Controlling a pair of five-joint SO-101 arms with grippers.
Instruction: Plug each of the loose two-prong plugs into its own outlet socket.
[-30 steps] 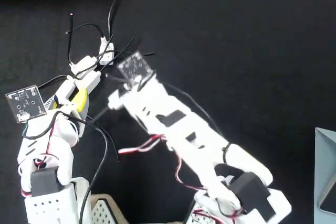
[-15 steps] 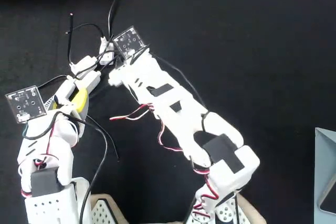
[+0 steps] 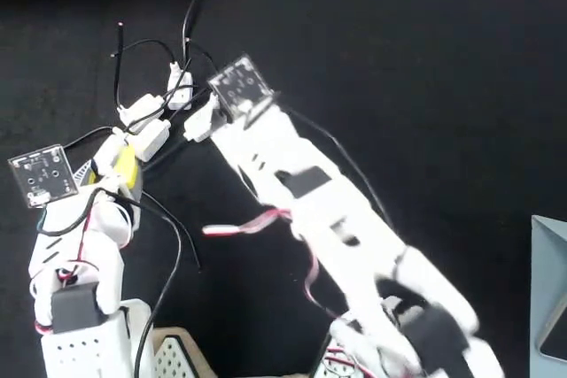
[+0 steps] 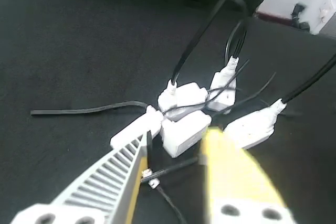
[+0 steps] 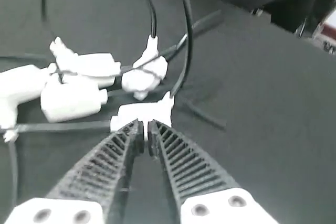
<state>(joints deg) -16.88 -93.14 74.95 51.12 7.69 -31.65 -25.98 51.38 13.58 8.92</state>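
Note:
A cluster of white plugs and sockets on black cords lies at the table's far left. My left gripper is open, and its ribbed white and yellow fingers straddle a white socket block, also seen from above. Around that block lie a second socket, a small plug and a longer plug. My right gripper is shut and empty at the edge of a white plug, just right of the cluster.
Black cords loop around and beyond the cluster. The left arm's circuit board juts out near the left edge. A grey box stands at the right edge. The black table stretches open on the right.
The right arm has swung away from the table's front toward the cluster. The left arm has stayed almost in place, though less of its yellow finger shows.

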